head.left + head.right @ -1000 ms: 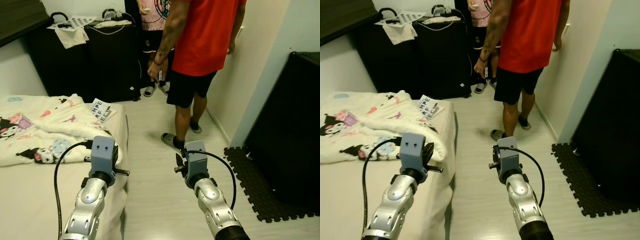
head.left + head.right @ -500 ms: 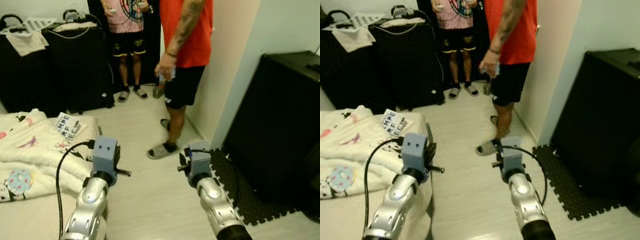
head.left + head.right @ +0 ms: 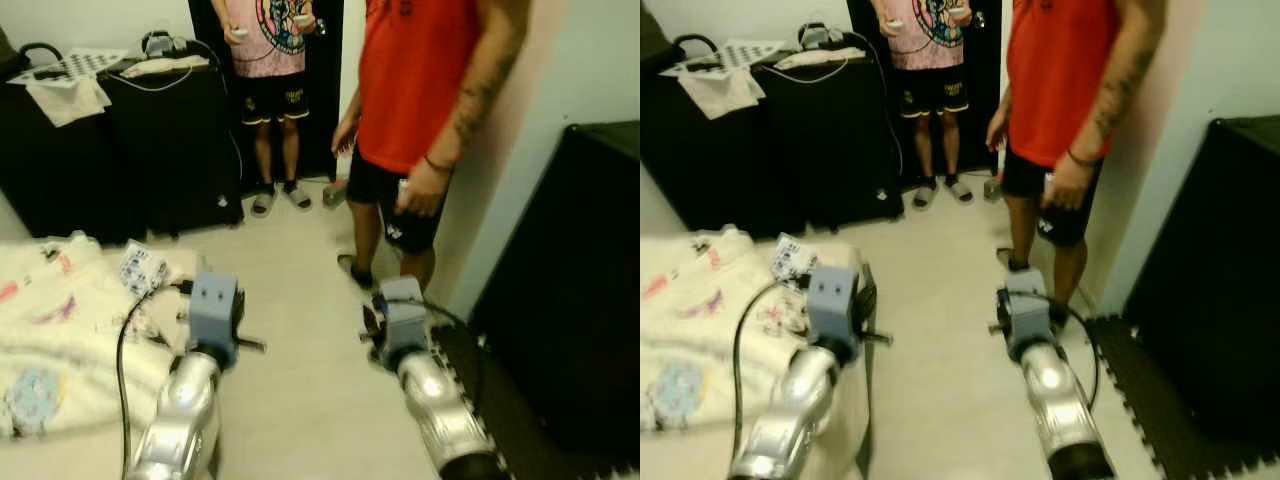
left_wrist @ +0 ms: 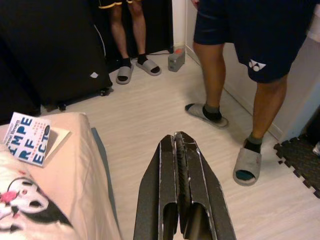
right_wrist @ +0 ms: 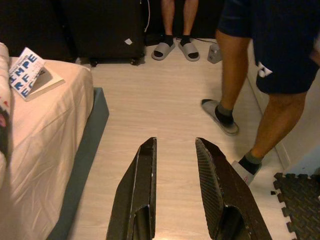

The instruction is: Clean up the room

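Two silver arms are reaching forward in the lower half of the head views, over a pale wooden floor (image 3: 290,300). At the left of the frame a bed (image 5: 45,130) is lying with a cream cartoon-print blanket (image 3: 50,330) bunched on it, and a booklet with large blue letters (image 4: 29,137) is resting at the bed's far corner, near the edge. Above it, in the upper left, black luggage (image 3: 830,130) is standing against the wall with a white cloth (image 3: 715,92) and cables draped on top.

The left gripper (image 4: 178,150) is hanging above the floor just beside the bed's edge, its two black fingers pressed together with nothing between them. Right of centre, the right gripper (image 5: 175,150) is hovering over bare floor with its fingers spread apart, a clear gap between them, and nothing in its grasp.

In the upper middle a person in a pink printed shirt (image 3: 265,40) and grey slides is standing in a dark doorway. Right of that, a person in a red shirt (image 3: 420,80) and dark shorts is standing close to the wall, one hand (image 3: 425,190) hanging by the thigh. A small grey box (image 5: 215,52) is sitting on the floor near the doorway. At the far right a black cabinet (image 3: 570,280) is standing on a dark foam mat (image 5: 300,195).
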Robot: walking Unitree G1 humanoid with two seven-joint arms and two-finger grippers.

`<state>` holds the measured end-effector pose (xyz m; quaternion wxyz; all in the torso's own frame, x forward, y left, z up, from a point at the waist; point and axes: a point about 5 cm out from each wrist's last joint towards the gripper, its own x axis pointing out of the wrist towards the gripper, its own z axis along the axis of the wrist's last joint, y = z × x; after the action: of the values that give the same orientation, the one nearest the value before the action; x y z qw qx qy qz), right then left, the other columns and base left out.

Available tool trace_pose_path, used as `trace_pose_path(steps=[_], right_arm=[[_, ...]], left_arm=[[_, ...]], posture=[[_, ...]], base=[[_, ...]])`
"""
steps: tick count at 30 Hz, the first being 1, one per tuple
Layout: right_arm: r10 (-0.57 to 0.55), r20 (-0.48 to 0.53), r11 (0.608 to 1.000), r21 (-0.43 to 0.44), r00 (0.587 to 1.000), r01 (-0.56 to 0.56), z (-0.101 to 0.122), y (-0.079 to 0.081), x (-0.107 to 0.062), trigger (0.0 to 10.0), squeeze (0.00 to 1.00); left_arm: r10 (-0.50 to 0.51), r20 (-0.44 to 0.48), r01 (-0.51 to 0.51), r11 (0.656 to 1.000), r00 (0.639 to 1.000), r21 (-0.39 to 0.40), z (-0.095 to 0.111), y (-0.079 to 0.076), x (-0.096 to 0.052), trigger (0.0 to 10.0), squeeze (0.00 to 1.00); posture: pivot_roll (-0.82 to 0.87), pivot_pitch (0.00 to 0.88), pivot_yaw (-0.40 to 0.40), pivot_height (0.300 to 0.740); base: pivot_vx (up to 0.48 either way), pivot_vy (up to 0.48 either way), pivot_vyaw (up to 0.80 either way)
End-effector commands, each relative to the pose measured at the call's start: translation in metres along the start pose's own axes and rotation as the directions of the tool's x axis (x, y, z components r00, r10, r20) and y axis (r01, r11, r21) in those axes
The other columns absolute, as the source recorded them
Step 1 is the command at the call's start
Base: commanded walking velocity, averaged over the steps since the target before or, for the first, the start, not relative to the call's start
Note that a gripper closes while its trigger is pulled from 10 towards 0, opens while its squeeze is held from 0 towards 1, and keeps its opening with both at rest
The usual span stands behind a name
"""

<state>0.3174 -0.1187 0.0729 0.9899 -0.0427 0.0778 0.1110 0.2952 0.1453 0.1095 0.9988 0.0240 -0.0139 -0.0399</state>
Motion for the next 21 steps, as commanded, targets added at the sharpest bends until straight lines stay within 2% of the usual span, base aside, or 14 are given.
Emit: trace_pose_path(steps=[1,21], right_arm=[[-0.016,-0.015,1.0,-0.004,1.0,0.016,-0.0039,-0.0058,-0.0019,10.0,0.0],[-0.007,-0.017,1.0,-0.011,1.0,0.006,-0.0044,-0.0053,-0.0021,10.0,0.0]], left_arm=[[0.001,-0.028,-0.001,1.0,1.0,0.008,-0.0056,0.0005,-0.002,10.0,0.0],[0.005,-0.03,-0.005,1.0,1.0,0.006,-0.0056,0.001,-0.0021,10.0,0.0]], posture=[[-0.02,0.052,0.02,0.74],[-0.02,0.055,0.02,0.74]], base=[[0.382,0.0,0.0],[0.382,0.0,0.0]])
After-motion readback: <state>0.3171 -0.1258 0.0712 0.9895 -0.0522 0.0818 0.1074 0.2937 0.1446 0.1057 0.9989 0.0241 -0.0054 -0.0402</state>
